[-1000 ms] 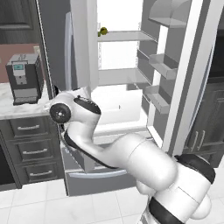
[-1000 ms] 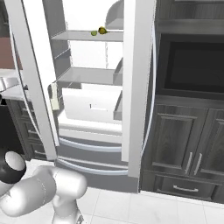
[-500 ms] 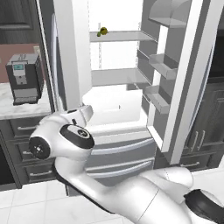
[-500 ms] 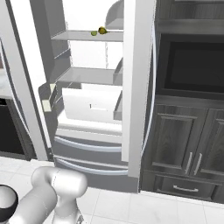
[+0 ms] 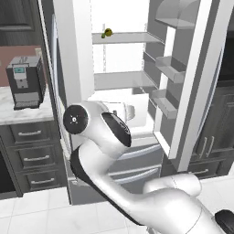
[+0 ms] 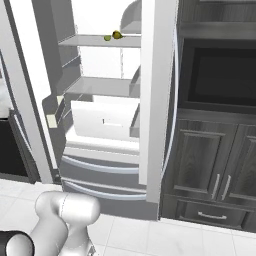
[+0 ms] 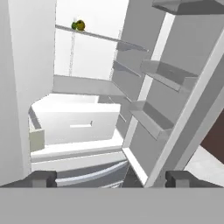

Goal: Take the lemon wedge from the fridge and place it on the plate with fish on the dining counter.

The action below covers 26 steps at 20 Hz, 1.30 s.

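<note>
The fridge stands with both upper doors open, its white interior lit. On its top shelf lies the tiny yellow-green lemon wedge, touching or just beside a small round yellow-and-dark fruit. My gripper is open, its two dark tips far apart and nothing between them. It points forward and somewhat down into the fridge, from in front of it and not far from the height of the wedge's shelf. My arm's elbow hangs before the lower fridge. The plate with fish and the dining counter are out of view.
The right door juts out with several bins, and the left door stands close by my arm. A white drawer sits under the middle shelf. A coffee machine stands on a marble worktop at left. Dark cabinets and an oven flank the fridge's right.
My arm has swung: its elbow dropped, then rose at the left of the fridge opening, and it sank from the right base view. The wedge and fruit have not moved.
</note>
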Motion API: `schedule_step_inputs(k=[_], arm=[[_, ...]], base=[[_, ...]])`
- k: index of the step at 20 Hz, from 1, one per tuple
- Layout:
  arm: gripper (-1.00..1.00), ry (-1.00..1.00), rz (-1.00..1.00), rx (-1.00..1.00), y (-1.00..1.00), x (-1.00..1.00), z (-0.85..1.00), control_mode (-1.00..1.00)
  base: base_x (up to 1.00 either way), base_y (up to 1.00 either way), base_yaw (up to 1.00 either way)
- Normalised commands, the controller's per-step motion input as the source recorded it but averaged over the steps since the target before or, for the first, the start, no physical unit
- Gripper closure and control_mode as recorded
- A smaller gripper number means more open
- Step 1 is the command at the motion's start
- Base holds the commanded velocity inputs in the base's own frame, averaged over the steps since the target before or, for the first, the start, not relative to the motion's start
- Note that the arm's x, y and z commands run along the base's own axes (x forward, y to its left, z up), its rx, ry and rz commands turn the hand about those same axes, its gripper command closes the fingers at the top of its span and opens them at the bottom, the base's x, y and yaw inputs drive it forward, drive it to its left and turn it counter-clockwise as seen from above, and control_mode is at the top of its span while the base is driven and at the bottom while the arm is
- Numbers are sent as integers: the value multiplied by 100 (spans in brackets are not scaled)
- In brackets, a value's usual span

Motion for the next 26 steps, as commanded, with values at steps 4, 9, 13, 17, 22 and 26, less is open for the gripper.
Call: schedule_step_inputs(k=[4,9,13,17,22,26], arm=[[-100,23,0,27,-100,42,31,-100],[-100,9,16,25,-65,46,1,-100],[-100,1,16,25,-55,20,0,-100],[-100,-4,0,4,4,2,-2,-100],[-100,-13,0,7,14,49,0,-100],[-100,-7,9,18,1,68,6,-100]], base=[[0,0,0],[0,0,0],[0,0,0],[0,0,0],[0,0,0],[0,0,0]])
